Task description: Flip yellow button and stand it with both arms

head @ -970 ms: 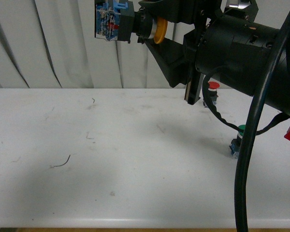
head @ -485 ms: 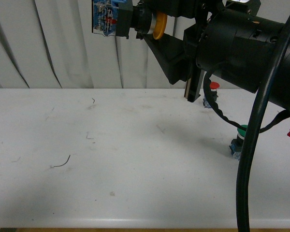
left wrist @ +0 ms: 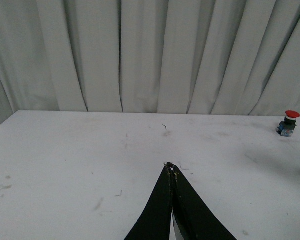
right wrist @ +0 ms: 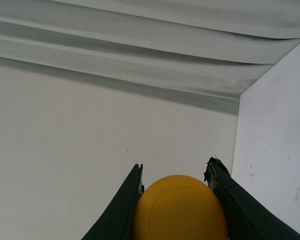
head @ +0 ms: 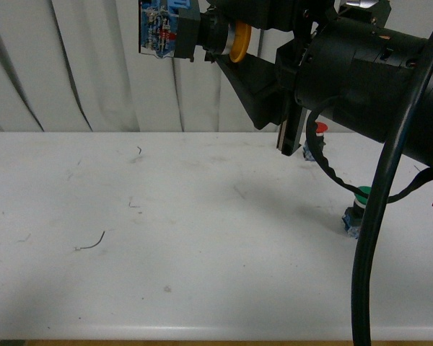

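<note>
The small push-button with a round yellow-orange cap, black collar and blue-grey block base (head: 195, 32) is held in the air, high above the white worktop (head: 202, 238) and in front of the pleated pale curtain (head: 94, 72). This yellow button lies on its side, its base pointing left and its cap towards the right. The bulky black right gripper (right wrist: 176, 167) has its jaws clamped on the cap, one on each side, as the right wrist view shows with the cap filling the gap between them. A thick black cable (head: 372, 238) hangs from the right arm down to the near edge.

The black left gripper (left wrist: 170, 167) shows only in the left wrist view, above the worktop, its jaws pressed together with nothing between them.

On the worktop at the right, a red-capped button (head: 317, 130) stands far back near the curtain, and a green-capped button (head: 359, 205) stands nearer, just beside the cable.
</note>
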You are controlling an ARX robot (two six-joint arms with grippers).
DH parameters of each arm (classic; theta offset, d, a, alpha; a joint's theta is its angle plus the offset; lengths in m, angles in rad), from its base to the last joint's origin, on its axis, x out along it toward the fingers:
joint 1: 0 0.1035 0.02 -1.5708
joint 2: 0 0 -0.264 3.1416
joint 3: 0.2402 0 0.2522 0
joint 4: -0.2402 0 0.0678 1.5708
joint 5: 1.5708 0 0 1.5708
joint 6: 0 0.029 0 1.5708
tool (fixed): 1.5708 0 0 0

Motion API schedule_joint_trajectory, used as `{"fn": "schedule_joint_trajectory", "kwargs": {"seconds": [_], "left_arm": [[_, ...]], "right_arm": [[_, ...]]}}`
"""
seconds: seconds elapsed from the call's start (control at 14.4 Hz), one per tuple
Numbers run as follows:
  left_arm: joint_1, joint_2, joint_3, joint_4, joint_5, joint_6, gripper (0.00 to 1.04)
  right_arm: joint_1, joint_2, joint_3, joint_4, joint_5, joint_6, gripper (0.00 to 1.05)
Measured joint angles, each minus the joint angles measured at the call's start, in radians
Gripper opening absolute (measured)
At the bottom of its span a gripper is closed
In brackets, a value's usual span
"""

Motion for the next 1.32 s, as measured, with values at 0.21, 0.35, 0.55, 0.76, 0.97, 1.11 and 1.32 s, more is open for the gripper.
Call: {"fn": "schedule_joint_trajectory", "kwargs": {"seconds": [0.21, 0.35, 0.55, 0.76, 0.97, 1.11, 1.32], "left_arm": [[0.0, -0.042, -0.048, 0.015, -0.001, 0.0, 0.02], [0.0, -0.042, -0.048, 0.006, 0.0, 0.0, 0.02], [0.0, -0.042, -0.048, 0.006, 0.0, 0.0, 0.02], [0.0, -0.042, -0.048, 0.006, 0.0, 0.0, 0.14], [0.0, -0.042, -0.048, 0.006, 0.0, 0.0, 0.26], [0.0, -0.042, -0.048, 0.006, 0.0, 0.0, 0.46], [0.0, -0.042, -0.048, 0.006, 0.0, 0.0, 0.9]], "right_arm": [[0.002, 0.0, -0.012, -0.002, 0.002, -0.001, 0.36], [0.002, 0.0, -0.013, 0.002, 0.0, -0.001, 0.36], [0.002, 0.0, -0.013, 0.0, 0.001, -0.001, 0.36], [0.002, 0.0, -0.013, 0.001, 0.001, -0.001, 0.36], [0.002, 0.0, -0.015, 0.001, 0.001, -0.007, 0.36], [0.002, -0.001, -0.021, 0.0, -0.004, -0.034, 0.36], [-0.019, -0.085, -0.042, -0.004, 0.018, -0.252, 0.36]]}}
